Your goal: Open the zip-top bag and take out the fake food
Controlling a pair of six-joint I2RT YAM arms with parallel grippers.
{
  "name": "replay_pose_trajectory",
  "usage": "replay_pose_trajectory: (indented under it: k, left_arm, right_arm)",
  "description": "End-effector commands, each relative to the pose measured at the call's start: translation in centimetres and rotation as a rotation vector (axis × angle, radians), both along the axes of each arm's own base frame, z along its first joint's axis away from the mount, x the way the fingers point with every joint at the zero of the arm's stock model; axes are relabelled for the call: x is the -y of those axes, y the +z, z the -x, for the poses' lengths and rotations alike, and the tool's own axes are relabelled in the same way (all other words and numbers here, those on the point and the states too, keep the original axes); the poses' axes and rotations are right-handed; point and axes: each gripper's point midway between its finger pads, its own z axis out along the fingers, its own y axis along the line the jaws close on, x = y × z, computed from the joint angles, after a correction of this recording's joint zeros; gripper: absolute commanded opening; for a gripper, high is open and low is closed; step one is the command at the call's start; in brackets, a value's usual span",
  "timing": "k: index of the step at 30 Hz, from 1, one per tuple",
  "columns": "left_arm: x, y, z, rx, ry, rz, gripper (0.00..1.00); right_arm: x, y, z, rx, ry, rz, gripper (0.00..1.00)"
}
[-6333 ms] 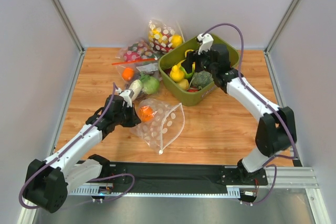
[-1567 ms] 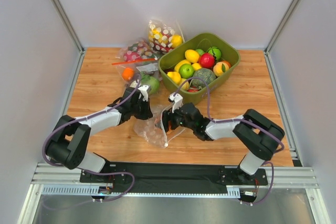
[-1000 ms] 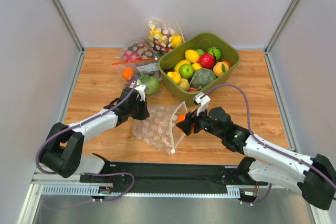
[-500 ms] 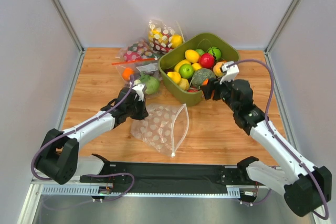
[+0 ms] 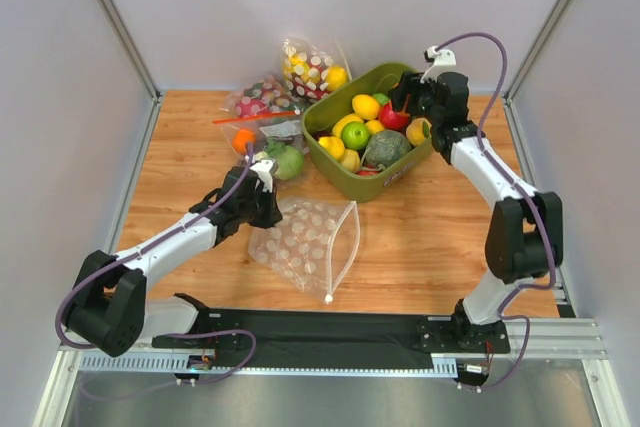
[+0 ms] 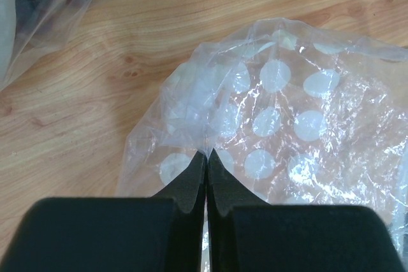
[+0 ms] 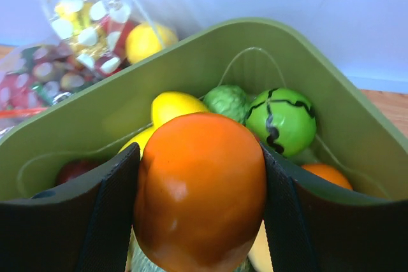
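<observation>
Wooden table (image 5: 440, 237) carries the zip-top bag (image 5: 305, 242) near its front, looking limp, light and slippery, long axis left-right, mouth facing right, best taken at its closed end where the left gripper (image 6: 206, 157) pinches it tight, while the right gripper (image 7: 201, 183) clasps 1 orange fruit (image 7: 197, 202) over the green bin (image 7: 268, 49).

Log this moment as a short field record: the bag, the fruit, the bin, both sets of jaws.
zip-top bag: lying on the wooden table, mouth gaping toward the right, no fruit visible inside
left jaws: shut, pinching the bag's left edge
right jaws: closed on an orange fruit
fruit position: held over the green bin, not released
bin contents: yellow, green, red and orange pieces
other bags: filled, at the back left of the table
</observation>
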Motion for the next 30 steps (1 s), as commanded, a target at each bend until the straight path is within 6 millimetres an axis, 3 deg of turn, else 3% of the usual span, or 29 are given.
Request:
replay_pose_trajectory:
  k: [1, 5, 12, 15, 16, 19, 23, 25, 29, 30]
  left_arm:
    - [0.2, 1.0, -0.2, 0.028, -0.007, 0.019, 0.0]
    - [0.1, 1.0, -0.2, 0.029, -0.005, 0.015, 0.0]
    - [0.2, 0.8, -0.2, 0.022, -0.008, 0.018, 0.0]
    - [0.2, 0.8, -0.2, 0.021, -0.009, 0.016, 0.05]
    - [0.2, 0.8, -0.2, 0.02, -0.009, 0.016, 0.11]
    - [0.1, 0.9, -0.1, 0.021, -0.007, 0.014, 0.2]
    - [0.1, 1.1, -0.1, 0.026, -0.004, 0.016, 0.26]
    - [0.0, 1.2, -0.1, 0.028, -0.003, 0.016, 0.29]
    - [0.0, 1.9, -0.1, 0.043, 0.0, 0.023, 0.36]
    - [0.0, 2.0, 0.1, 0.042, 0.0, 0.025, 0.44]
  right_arm:
    - [1.6, 1.0, -3.6, 0.027, -0.088, 0.046, 0.1]
    - [3.9, -0.9, -5.3, -0.018, -0.18, 0.07, 0.11]
    - [6.9, -2.5, -5.7, -0.059, -0.273, 0.095, 0.12]
    - [7.6, -2.9, -5.8, -0.075, -0.283, 0.098, 0.4]
    - [7.6, -2.9, -5.9, -0.074, -0.277, 0.104, 0.6]
    - [7.5, -2.9, -6.0, -0.071, -0.26, 0.115, 0.82]
    - [7.2, -2.4, -6.0, -0.064, -0.235, 0.123, 0.89]
    - [7.0, -1.9, -5.9, -0.054, -0.222, 0.124, 1.0]
    - [6.7, -1.0, -4.7, -0.047, -0.202, 0.113, 1.0]
    - [6.6, 0.4, -3.9, -0.024, -0.198, 0.092, 1.0]
